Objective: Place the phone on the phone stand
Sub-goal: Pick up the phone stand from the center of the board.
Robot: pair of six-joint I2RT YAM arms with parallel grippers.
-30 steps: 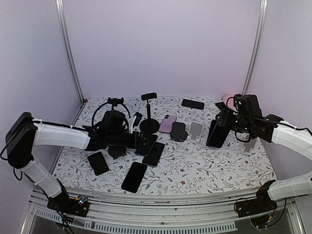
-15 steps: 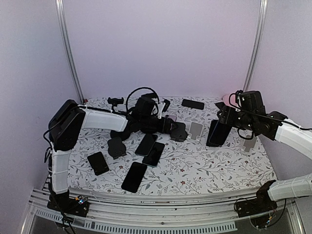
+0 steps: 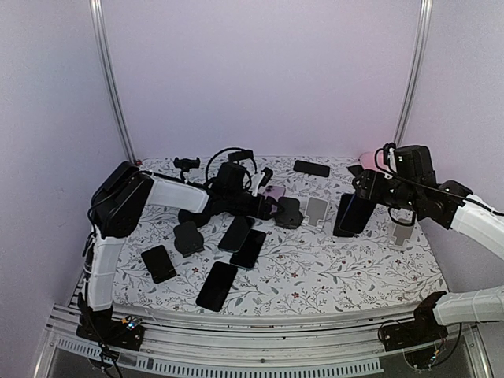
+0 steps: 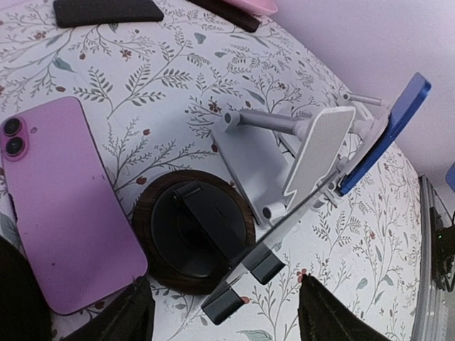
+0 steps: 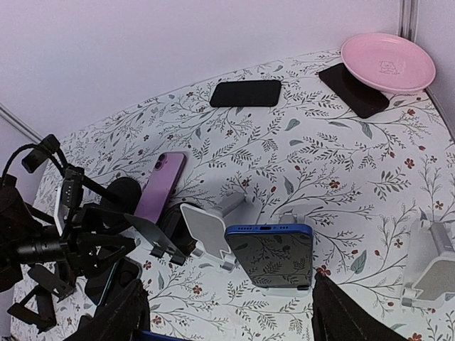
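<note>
A blue phone stands upright on a white phone stand at the right of the table, and shows in the top view as a dark slab. My right gripper hovers just behind and above it, holding another blue phone. My left gripper reaches to the back centre, open and empty, over a round black stand with a wooden rim. A pink phone lies flat to its left. The round stand's thin plate sits between the left fingers, and a grey folding stand lies beyond it.
Several dark phones lie flat at the front left, and another lies at the back. A pink plate sits in the back right corner. A grey stand is at the right, a clamp stand at the back left.
My left arm has moved to the right and back, and a little lower, and its fingers have spread a little wider. The right arm has barely shifted.
</note>
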